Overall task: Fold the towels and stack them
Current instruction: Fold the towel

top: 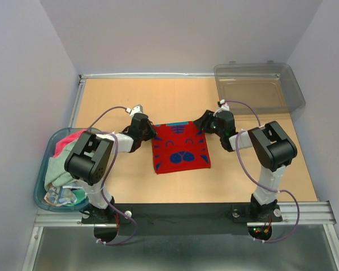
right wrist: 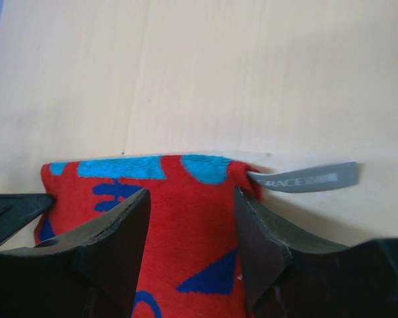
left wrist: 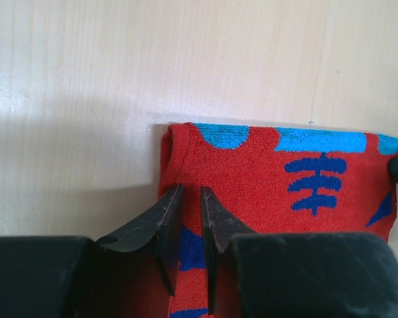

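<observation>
Straddling red towel (top: 179, 148) at far corners: left pincer (left wrist: 191, 193), right pincer (right wrist: 192, 193).

Pale lavender walls (top: 175, 34) close in on three sides, plain and softly lit, with only faint shadows. Between them lies a light tan wooden worktop (top: 175, 101), edged at the back by a thin metal strip (top: 147, 75). A silver aluminium rail (top: 305, 212) runs along the near edge, with a dull grey surface (top: 186, 254) below it.
</observation>
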`<state>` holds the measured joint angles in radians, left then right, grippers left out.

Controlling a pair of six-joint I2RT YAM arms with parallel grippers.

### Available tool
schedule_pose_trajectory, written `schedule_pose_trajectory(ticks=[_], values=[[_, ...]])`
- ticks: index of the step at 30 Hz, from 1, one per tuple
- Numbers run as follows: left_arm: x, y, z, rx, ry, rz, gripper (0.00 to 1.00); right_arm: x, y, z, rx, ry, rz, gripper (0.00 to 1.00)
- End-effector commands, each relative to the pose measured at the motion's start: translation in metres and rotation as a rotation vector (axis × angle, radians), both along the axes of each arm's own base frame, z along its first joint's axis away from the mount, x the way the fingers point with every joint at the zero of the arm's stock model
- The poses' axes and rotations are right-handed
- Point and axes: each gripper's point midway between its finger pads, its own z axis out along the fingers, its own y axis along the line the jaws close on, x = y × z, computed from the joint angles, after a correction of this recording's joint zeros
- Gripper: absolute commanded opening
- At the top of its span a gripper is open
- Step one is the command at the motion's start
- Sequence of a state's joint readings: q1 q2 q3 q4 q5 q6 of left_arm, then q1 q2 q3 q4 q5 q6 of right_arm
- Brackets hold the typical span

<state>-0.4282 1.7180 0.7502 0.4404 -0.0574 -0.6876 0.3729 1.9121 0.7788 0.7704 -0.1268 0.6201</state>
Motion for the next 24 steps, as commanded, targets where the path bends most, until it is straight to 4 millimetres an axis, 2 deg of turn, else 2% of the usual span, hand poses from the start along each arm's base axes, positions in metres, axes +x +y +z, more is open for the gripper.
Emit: schedule_pose_trajectory(ticks=[1, 2, 4, 5, 6, 7, 8, 9, 11, 12, 13, 14, 15, 16, 18, 19, 20, 21, 24], values=[[0.0, 0.004, 0.015, 0.023, -0.035, -0.022, 0.28, 0.01, -0.018, 0.028, -0.066, -0.113, -0.044, 0.59], [0.002, 0.002, 0.02, 0.026, -0.044, -0.028, 0.3, 0.01, -0.019, 0.037, -0.098, -0.131, -0.025, 0.59], [0.009, 0.0, 0.043, 0.027, -0.088, -0.041, 0.34, 0.01, -0.015, 0.046, -0.148, -0.154, 0.025, 0.59], [0.008, 0.002, 0.046, 0.051, -0.086, -0.056, 0.37, 0.006, -0.016, 0.045, -0.189, -0.127, 0.055, 0.59], [0.014, -0.001, 0.071, 0.043, -0.137, -0.06, 0.44, 0.012, -0.012, 0.057, -0.243, -0.171, 0.111, 0.59], [0.013, 0.002, 0.078, 0.069, -0.141, -0.072, 0.47, 0.006, -0.013, 0.049, -0.292, -0.129, 0.148, 0.59], [0.014, 0.002, 0.087, 0.076, -0.154, -0.078, 0.49, 0.005, -0.013, 0.052, -0.324, -0.13, 0.181, 0.59], [0.019, 0.003, 0.114, 0.078, -0.207, -0.073, 0.54, 0.013, -0.01, 0.066, -0.377, -0.179, 0.222, 0.59], [0.015, 0.011, 0.123, 0.137, -0.188, -0.074, 0.59, 0.013, -0.011, 0.067, -0.444, -0.181, 0.279, 0.59], [0.016, 0.016, 0.129, 0.183, -0.199, -0.087, 0.69, 0.009, -0.014, 0.06, -0.511, -0.175, 0.337, 0.59], [0.014, 0.023, 0.141, 0.218, -0.204, -0.079, 0.71, 0.008, -0.013, 0.063, -0.536, -0.163, 0.373, 0.59], [0.012, 0.028, 0.145, 0.266, -0.211, -0.094, 0.8, 0.008, -0.012, 0.062, -0.577, -0.177, 0.428, 0.59], [0.012, 0.032, 0.152, 0.289, -0.223, -0.096, 0.82, 0.008, -0.012, 0.061, -0.58, -0.155, 0.435, 0.59], [0.009, 0.036, 0.159, 0.317, -0.225, -0.101, 0.87, 0.009, -0.01, 0.053, -0.611, -0.153, 0.483, 0.59], [-0.001, 0.042, 0.156, 0.37, -0.203, -0.143, 0.88, 0.011, -0.011, 0.052, -0.635, -0.137, 0.535, 0.57], [-0.006, 0.044, 0.158, 0.4, -0.211, -0.174, 0.88, 0.011, -0.009, 0.049, -0.63, -0.13, 0.557, 0.57], [-0.011, 0.048, 0.156, 0.414, -0.2, -0.184, 0.88, 0.009, -0.011, 0.037, -0.631, -0.094, 0.579, 0.56], [-0.015, 0.048, 0.155, 0.42, -0.204, -0.198, 0.88, 0.013, -0.008, 0.04, -0.627, -0.106, 0.603, 0.56], [-0.032, 0.058, 0.146, 0.454, -0.214, -0.218, 0.88, 0.018, -0.008, 0.03, -0.628, -0.087, 0.634, 0.55]])
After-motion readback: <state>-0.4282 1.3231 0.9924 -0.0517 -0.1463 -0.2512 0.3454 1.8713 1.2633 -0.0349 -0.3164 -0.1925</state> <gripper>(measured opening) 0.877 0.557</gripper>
